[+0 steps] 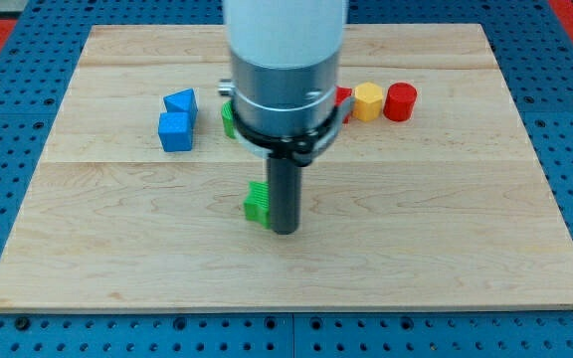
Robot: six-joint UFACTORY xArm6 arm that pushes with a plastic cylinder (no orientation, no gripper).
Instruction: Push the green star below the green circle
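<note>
My tip (284,231) rests on the board near the middle, a little toward the view's bottom. A green block (257,203), partly hidden by the rod, touches the tip's left side; its shape cannot be made out. Another green block (227,119) shows only as a sliver at the left edge of the arm's body, higher up in the view; most of it is hidden, so its shape is unclear.
Two blue blocks (179,102) (175,131) sit together left of the arm. A yellow block (368,101) and a red cylinder (400,101) stand right of the arm, with another red block (343,96) half hidden. The wooden board (466,229) lies on a blue pegboard.
</note>
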